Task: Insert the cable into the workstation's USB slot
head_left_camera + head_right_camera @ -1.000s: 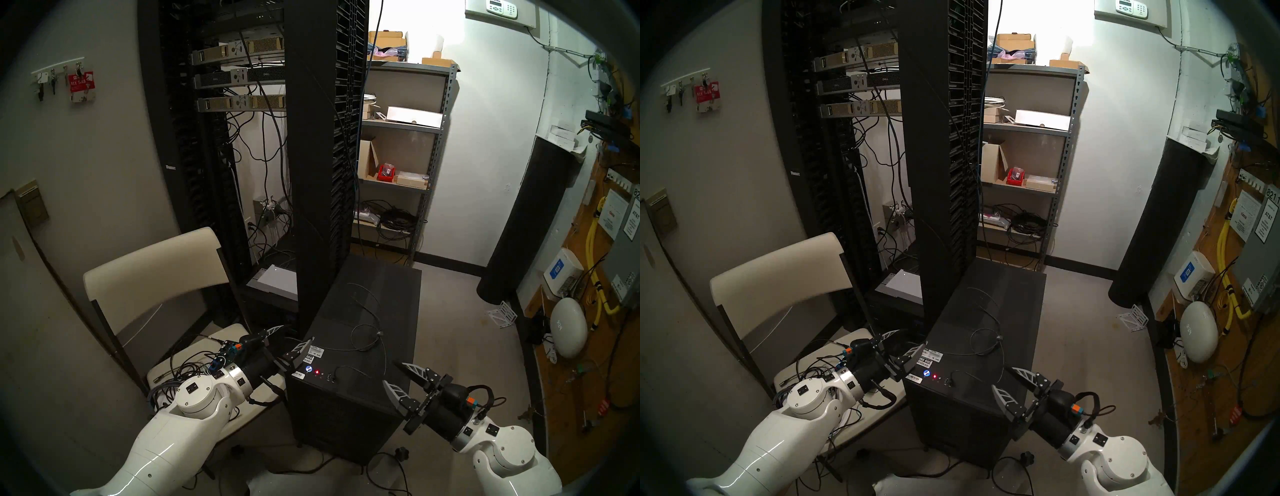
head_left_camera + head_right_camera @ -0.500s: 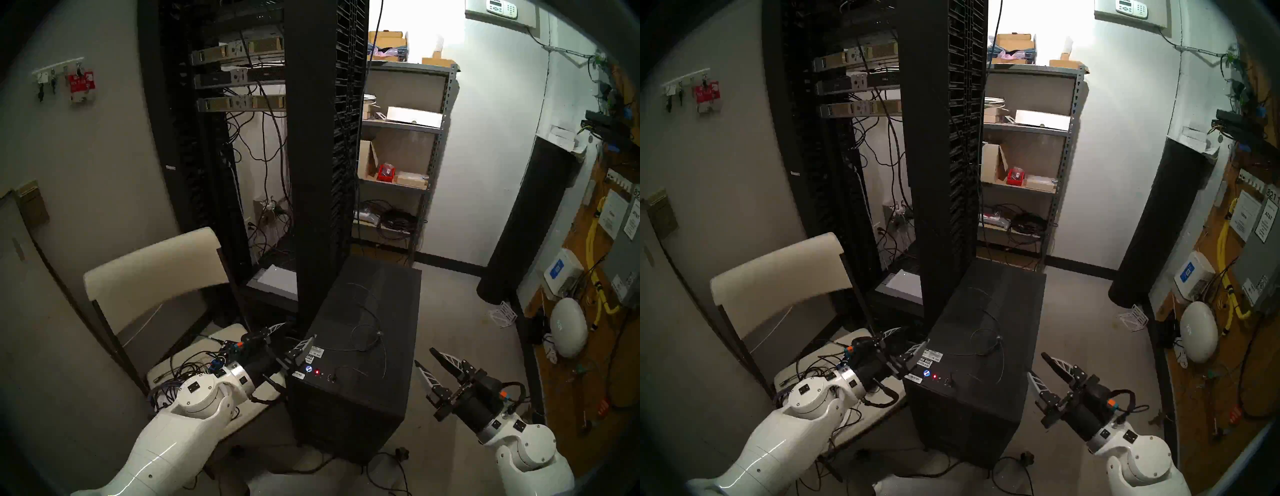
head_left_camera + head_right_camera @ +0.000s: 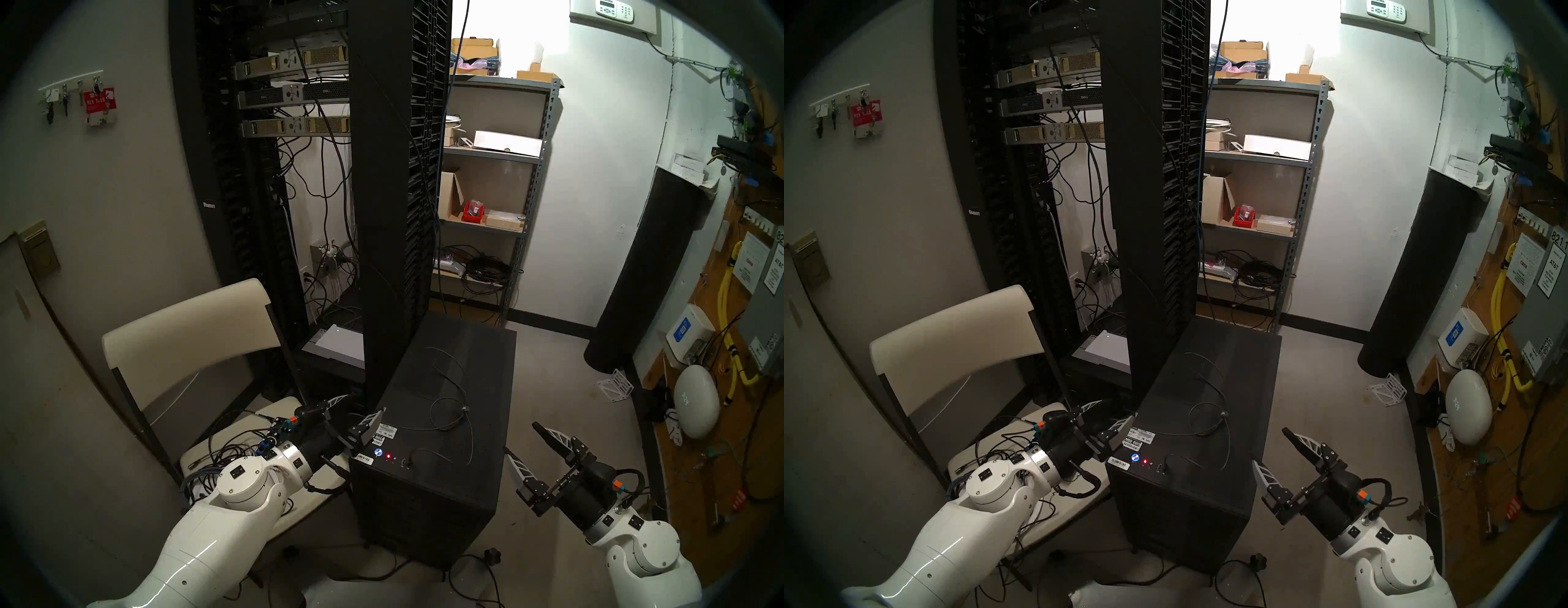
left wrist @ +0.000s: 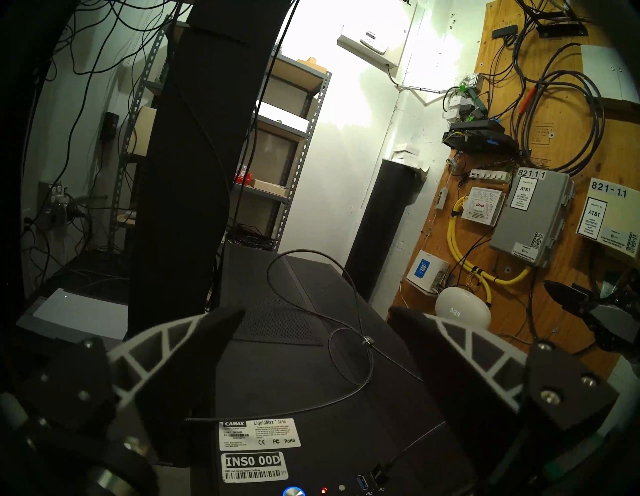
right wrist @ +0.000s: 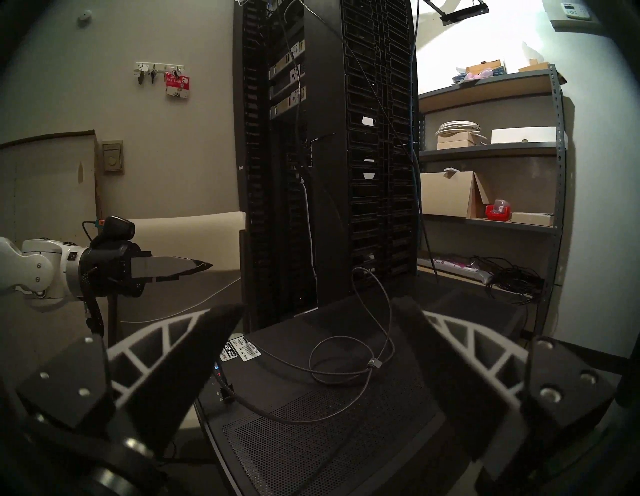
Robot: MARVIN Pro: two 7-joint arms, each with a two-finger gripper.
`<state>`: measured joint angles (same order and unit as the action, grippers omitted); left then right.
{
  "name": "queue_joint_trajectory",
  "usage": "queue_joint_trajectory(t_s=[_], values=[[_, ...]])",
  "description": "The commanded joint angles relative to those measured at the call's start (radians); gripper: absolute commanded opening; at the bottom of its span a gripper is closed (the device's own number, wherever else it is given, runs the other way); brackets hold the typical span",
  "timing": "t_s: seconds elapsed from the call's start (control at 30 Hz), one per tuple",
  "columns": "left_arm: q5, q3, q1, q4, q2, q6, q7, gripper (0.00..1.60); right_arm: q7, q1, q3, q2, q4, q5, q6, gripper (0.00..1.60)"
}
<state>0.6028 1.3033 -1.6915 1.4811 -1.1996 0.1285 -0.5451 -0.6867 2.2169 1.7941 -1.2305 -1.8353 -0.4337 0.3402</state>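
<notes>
Looks like the cable (image 3: 450,418) plug's already seated in the workstation (image 3: 441,429) USB slot (image 3: 406,462), both my grippers spread open and empty, left gripper (image 3: 360,406) and right gripper (image 3: 521,437), so basically done.

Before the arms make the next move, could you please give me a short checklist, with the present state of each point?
1. Plug of the cable is in the USB slot: ok; full depth cannot tell.
2. Left gripper open and empty: ok.
3. Right gripper open, empty, beside the workstation without touching it: ok.
4. Cable loops lie loose on the workstation top, free of both grippers: ok.
5. Neighbouring blue port free: ok.
</notes>
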Motion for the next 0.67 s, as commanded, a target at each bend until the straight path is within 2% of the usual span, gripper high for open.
queue_joint_trajectory(t_s=[0.0, 0.63], values=[[0.005, 0.002, 0.006, 0.025, -0.003, 0.008, -0.008, 1.6, 0.001, -0.012, 0.001, -0.005, -0.013, -0.005, 0.009, 1.6], [0.003, 0.006, 0.006, 0.025, -0.006, 0.007, -0.012, 1.6, -0.009, -0.015, 0.007, -0.016, -0.013, -0.001, 0.006, 1.6]])
